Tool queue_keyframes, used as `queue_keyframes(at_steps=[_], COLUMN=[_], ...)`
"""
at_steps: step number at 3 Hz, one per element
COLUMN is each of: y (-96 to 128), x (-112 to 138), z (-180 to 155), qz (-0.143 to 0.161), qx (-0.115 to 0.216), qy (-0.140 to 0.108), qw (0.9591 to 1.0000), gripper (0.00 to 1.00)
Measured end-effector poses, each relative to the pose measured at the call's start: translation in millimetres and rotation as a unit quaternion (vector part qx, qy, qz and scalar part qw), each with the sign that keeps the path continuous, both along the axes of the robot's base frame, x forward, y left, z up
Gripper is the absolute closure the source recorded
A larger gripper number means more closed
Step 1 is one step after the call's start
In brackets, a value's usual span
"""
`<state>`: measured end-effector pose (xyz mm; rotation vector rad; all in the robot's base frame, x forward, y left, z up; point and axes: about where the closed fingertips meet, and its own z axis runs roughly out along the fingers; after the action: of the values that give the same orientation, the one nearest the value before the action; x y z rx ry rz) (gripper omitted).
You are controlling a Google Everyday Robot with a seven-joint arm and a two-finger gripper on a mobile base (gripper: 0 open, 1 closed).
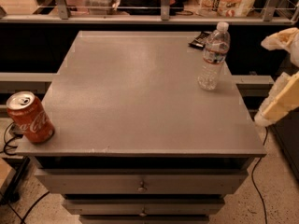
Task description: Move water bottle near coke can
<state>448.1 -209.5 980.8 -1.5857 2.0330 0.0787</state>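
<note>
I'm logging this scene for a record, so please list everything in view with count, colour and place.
water bottle: one, clear with a white cap, upright at the table's far right.
coke can: one, red with a silver top, upright at the near left corner.
dark packet: one, black, flat at the far edge behind the bottle.
table: one, grey top, centre of view.
drawers: at least two, grey with small knobs, under the top.
cables: black, on the floor at the left and right.
gripper: one, cream-white, at the right edge beside the table, apart from the bottle.
</note>
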Motion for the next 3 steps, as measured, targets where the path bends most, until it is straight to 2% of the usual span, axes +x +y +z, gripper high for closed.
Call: queue_keyframes(at_steps=[1,2,3], y=[4.2,5.9,8.0], x=[10.6,12.3,18.9], z=[5.7,9.5,7.5], qz=[0.000,0.000,-0.018], qx=[0.039,0.045,0.057], qy=[-0.037,-0.045,-0.049], qw=[0.9986,0.9980,0.9970], gripper=[0.00,0.00,0.00])
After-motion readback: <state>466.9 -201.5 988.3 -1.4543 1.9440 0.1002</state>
